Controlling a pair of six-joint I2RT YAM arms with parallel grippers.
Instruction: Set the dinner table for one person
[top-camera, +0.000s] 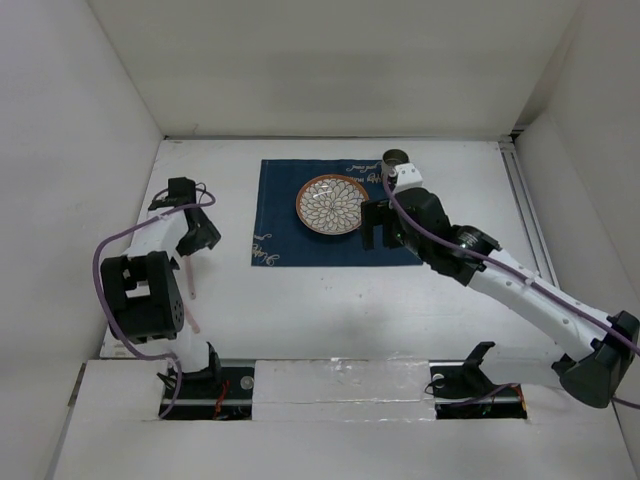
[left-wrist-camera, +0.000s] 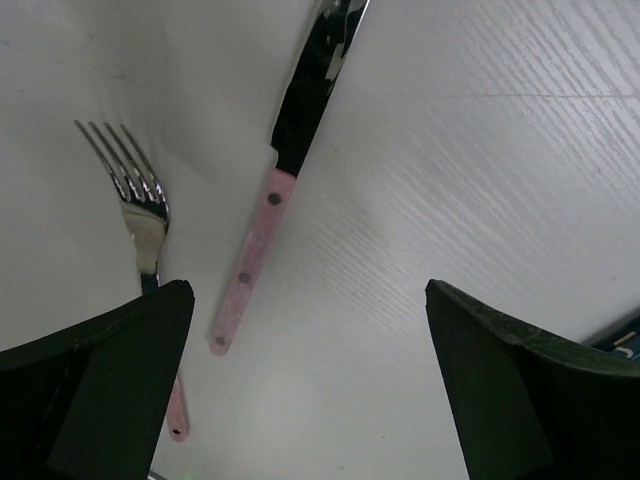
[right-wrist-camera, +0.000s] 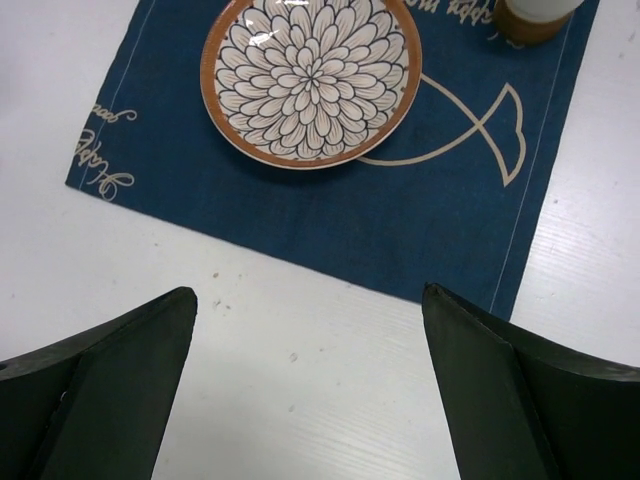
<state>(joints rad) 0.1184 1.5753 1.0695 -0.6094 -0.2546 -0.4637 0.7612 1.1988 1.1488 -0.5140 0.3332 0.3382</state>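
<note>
The white tabletop (top-camera: 330, 300) fills the working area in front of both arm bases, with pale walls on three sides. A navy blue placemat (top-camera: 280, 215) lies flat on its far middle, printed with cream script and a fish outline. A round plate (top-camera: 332, 203) with a petal pattern and an orange-brown rim sits on the placemat. A small cup (top-camera: 397, 158) stands at the placemat's far right corner.

My right arm (top-camera: 520, 285) reaches diagonally across to the placemat's right side. In its wrist view the right jaws stand wide apart with nothing between them. Below them I see the near edge of the placemat and bare tabletop.

My left arm (top-camera: 150, 290) is folded over the left side of the tabletop, well apart from the placemat. Its wrist view shows the left jaws also spread wide and holding nothing. Beneath them a fork (left-wrist-camera: 140, 215) and a knife (left-wrist-camera: 290, 150) lie side by side on the bare tabletop, close but not touching. Both have pink handles, and the knife's shows small rivets. The fork's handle runs partly behind one dark finger, so part of it is hidden. I cannot tell how high either arm's jaws are above the surface.
</note>
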